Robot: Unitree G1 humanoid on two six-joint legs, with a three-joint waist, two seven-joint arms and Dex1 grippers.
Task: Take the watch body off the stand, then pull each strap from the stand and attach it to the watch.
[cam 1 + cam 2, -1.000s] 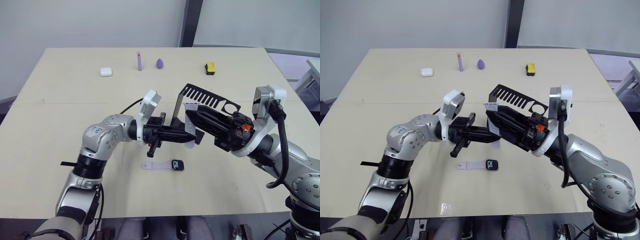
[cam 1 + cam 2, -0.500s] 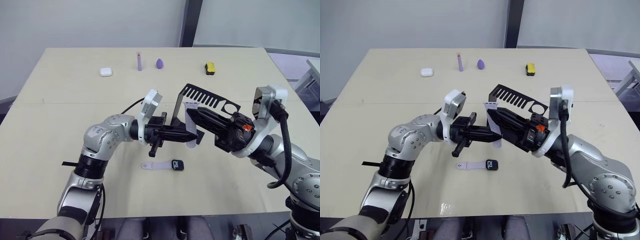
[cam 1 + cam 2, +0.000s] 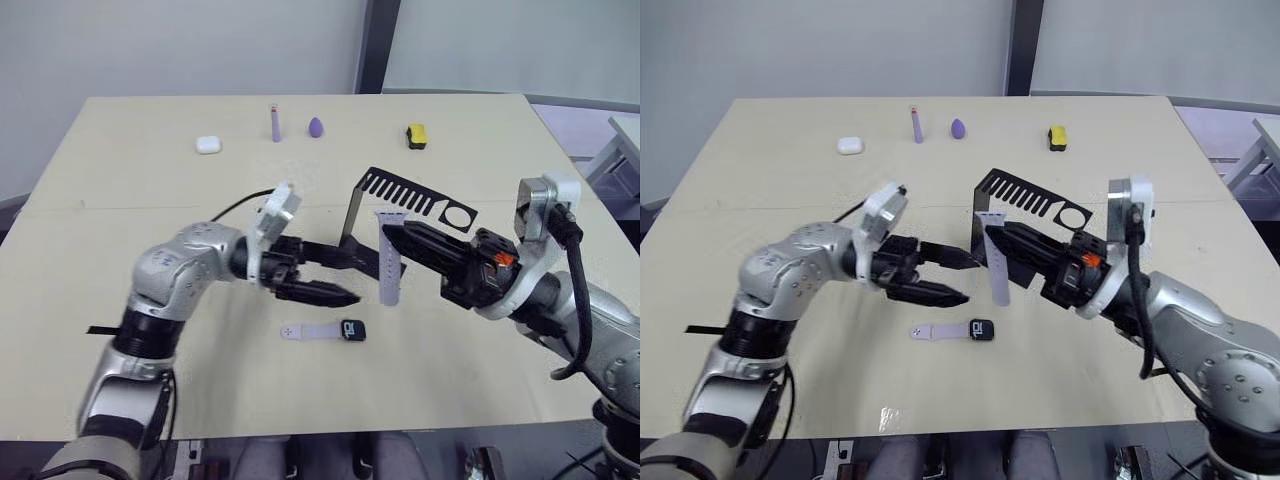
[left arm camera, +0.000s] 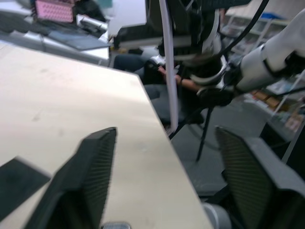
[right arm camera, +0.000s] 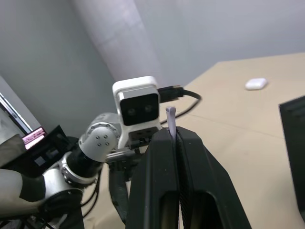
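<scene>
Desk (image 3: 120,190): pale beige top, seam line running across it; grey wall behind with a dark vertical post. The left wrist view alone shows a cluttered room past the desk edge, with shelving and a pink panel.

Right gripper (image 3: 392,233): reaches toward the robot's left at mid-desk, jaws closed flat on the free strap. The right wrist view shows the strap's end pinched between the two fingers.

Left gripper (image 3: 335,280): pointing toward the robot's right, jaws parted wide, nothing held. The left wrist view confirms the gap between both ribbed fingers (image 4: 90,176).

Stand (image 3: 405,197): black bracket, upright, comb-slotted arm with ring hole extending to the robot's right, behind both grippers.

Free strap (image 3: 388,262): pale lavender, long axis near vertical, hanging down from the right gripper, in front of the stand.

Watch body (image 3: 352,330): lying on the desk nearer the robot than both grippers, screen up, with a second strap (image 3: 308,331) extending from it toward the robot's left, long axis across the desk.

Far edge: white case (image 3: 207,145), purple stick (image 3: 275,124), purple egg shape (image 3: 316,127), yellow-and-black block (image 3: 416,135).
</scene>
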